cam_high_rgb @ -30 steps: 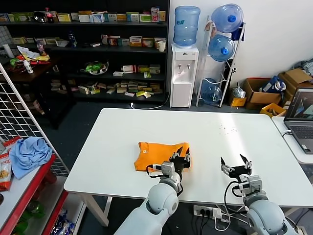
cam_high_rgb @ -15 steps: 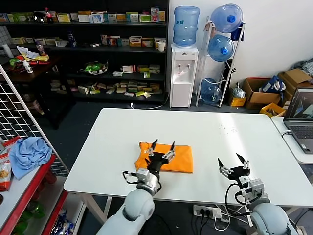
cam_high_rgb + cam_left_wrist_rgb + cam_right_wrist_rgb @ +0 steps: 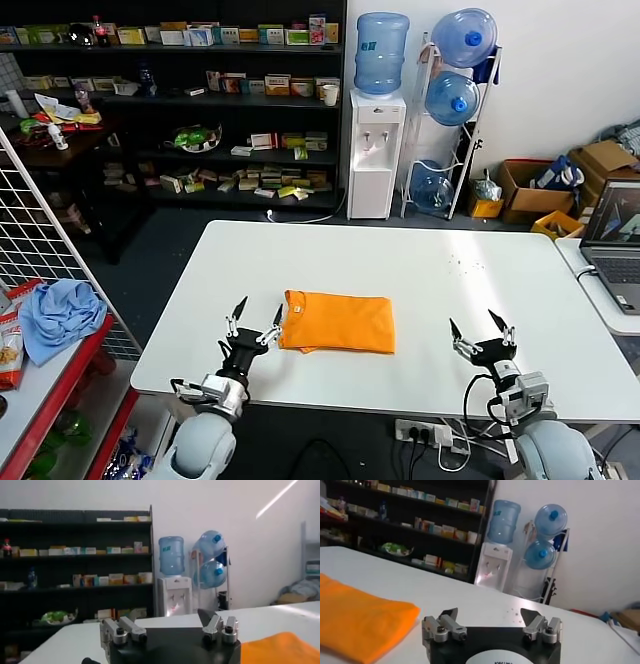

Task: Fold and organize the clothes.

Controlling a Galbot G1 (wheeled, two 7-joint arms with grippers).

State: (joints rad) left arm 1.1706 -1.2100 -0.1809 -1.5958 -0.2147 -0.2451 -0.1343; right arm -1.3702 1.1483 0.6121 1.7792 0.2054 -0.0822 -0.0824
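Observation:
The orange T-shirt (image 3: 338, 322) lies folded into a flat rectangle near the middle of the white table (image 3: 420, 270). It also shows in the left wrist view (image 3: 280, 647) and the right wrist view (image 3: 355, 617). My left gripper (image 3: 254, 322) is open and empty, just left of the shirt's edge near the table's front. My right gripper (image 3: 481, 332) is open and empty near the front edge, well to the right of the shirt.
A laptop (image 3: 617, 240) sits on a side table at the right. A light blue cloth (image 3: 58, 315) lies on a red rack at the left. Shelves, a water dispenser (image 3: 378, 150) and bottles stand behind the table.
My left gripper has pulled back off the shirt, leftward and toward the table's front edge. The shirt now lies uncovered. My right gripper has barely moved.

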